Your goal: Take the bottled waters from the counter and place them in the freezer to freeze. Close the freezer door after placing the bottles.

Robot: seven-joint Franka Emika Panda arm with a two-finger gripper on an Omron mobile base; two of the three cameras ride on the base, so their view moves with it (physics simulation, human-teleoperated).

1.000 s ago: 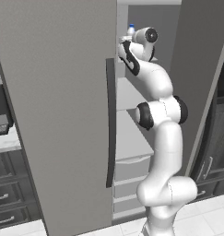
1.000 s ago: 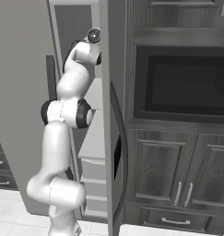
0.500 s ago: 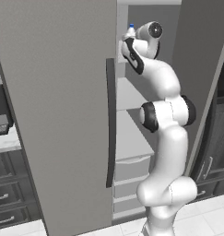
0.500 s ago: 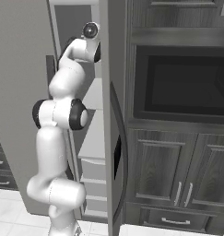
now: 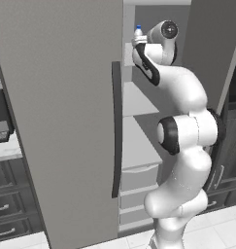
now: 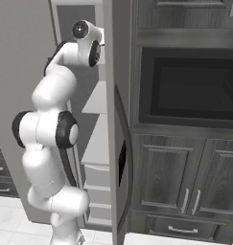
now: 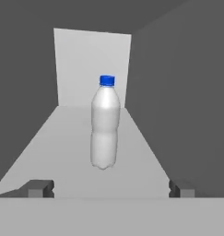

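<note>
- Your pincer (image 7: 111, 189) stands wide open and holds nothing: both dark tips sit at the bottom of the hand view with bare shelf between them, and the pale bottle (image 7: 104, 124) stands beyond them, apart from either tip.
- That bottle is upright on its base on the upper freezer shelf (image 7: 62, 147), blue cap up, roughly midway between the side walls. A spot away from the edges probably keeps it from tipping when the door swings.
- In the left base view you can see its blue cap (image 5: 138, 30) just beside the wrist, high inside the freezer (image 5: 139, 102); the arm reaches in between the open door and the closed one.
- The freezer door (image 6: 119, 143), with its small dark dispenser panel, hangs open edge-on beside the arm in the right base view, and the wider grey door (image 5: 61, 121) fills the left of the other base view. The freezer door cannot close while your arm is inside.
- I judge this bottle placed. The second bottle cannot be made out here, so check the tabletop (image 5: 5, 148) before you deal with the door.
</note>
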